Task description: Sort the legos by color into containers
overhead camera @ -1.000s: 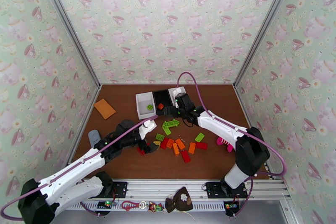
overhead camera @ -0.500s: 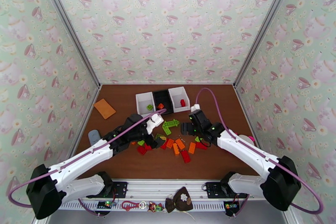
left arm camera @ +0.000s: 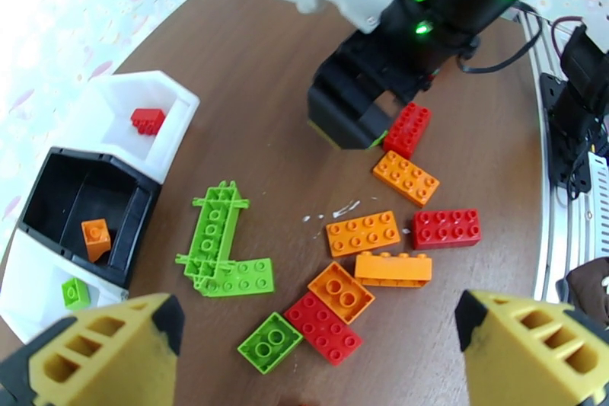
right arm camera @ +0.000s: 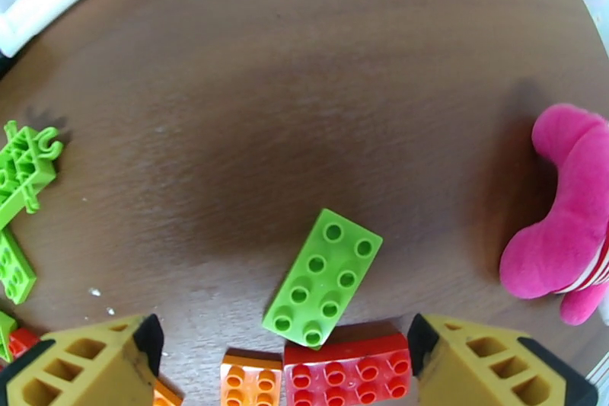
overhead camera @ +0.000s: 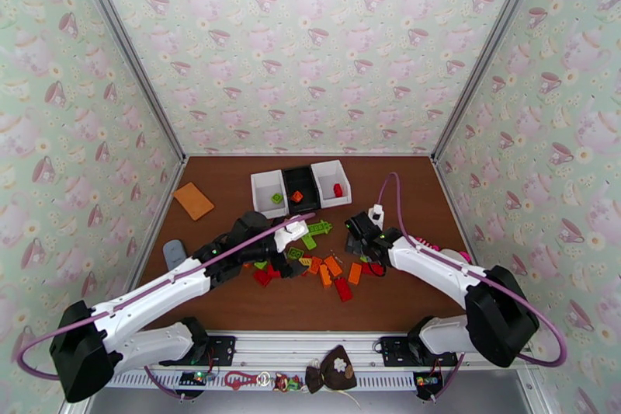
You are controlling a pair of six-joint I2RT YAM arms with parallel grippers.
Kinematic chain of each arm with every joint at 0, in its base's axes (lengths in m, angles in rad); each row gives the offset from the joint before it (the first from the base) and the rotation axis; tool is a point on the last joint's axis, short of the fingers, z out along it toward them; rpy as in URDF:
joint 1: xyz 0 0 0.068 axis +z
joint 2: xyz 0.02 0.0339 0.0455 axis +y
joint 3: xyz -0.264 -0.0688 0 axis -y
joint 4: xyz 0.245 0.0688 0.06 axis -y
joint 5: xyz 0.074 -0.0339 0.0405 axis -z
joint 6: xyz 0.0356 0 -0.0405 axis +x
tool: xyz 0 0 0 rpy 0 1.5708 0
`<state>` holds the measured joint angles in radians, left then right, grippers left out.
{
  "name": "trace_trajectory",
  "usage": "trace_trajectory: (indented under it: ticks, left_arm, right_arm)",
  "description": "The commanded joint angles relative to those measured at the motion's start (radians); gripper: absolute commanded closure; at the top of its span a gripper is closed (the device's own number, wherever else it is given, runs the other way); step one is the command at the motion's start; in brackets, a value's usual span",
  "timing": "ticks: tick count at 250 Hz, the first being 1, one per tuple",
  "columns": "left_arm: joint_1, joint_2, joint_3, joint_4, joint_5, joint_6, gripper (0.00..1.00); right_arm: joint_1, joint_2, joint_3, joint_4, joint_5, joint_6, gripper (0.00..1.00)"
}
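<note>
Red, orange and lime green legos [overhead camera: 326, 264] lie scattered in front of three containers: a white bin [overhead camera: 261, 194] with a green brick, a black bin [overhead camera: 308, 192] with an orange one, and a white bin [overhead camera: 344, 189] with a red one. My right gripper [right arm camera: 289, 362] is open, low over a green brick [right arm camera: 323, 278] that lies flat between its fingers beside a red brick [right arm camera: 346, 373]. My left gripper [left arm camera: 314, 362] is open above the pile's left side, over a small green brick [left arm camera: 270, 341] and a red one [left arm camera: 323, 327]. Neither holds anything.
A pink plush toy [right arm camera: 567, 240] lies right of the right gripper. An orange card [overhead camera: 193, 200] and a grey-blue object [overhead camera: 174, 254] sit at the table's left. A large green lattice piece [left arm camera: 221, 236] lies between pile and bins. The right gripper's black body [left arm camera: 381, 87] hangs over the pile's far side.
My right arm has swung back from the bins to the pile and come down over the green brick. The left arm has shifted slightly right over the pile.
</note>
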<state>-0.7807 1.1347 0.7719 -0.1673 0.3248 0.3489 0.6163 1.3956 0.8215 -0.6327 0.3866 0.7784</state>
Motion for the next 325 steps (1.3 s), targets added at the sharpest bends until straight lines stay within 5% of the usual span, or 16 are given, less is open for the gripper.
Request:
trace_trajectory:
  ticks: [1, 24, 184, 257, 325]
  left_arm:
    - [-0.012, -0.02, -0.036, 0.023, 0.038, 0.028, 0.0]
    - [-0.013, -0.024, -0.047, 0.02, 0.034, 0.029, 0.0]
    - [-0.021, -0.028, -0.045, 0.025, 0.033, 0.024, 0.0]
    - [-0.023, -0.04, -0.049, 0.036, 0.006, 0.005, 0.0]
    - [-0.021, -0.069, -0.074, 0.044, -0.037, -0.022, 0.0]
  right_arm:
    - [-0.013, 0.02, -0.026, 0.04, 0.019, 0.043, 0.11]
    - [-0.029, 0.034, -0.038, 0.057, -0.019, 0.041, 0.21]
    - [-0.064, 0.159, -0.087, 0.182, -0.076, 0.049, 0.37]
    - [-0.055, 0.149, -0.101, 0.195, -0.071, 0.056, 0.65]
    - [-0.046, 0.058, -0.072, 0.189, -0.07, -0.05, 0.64]
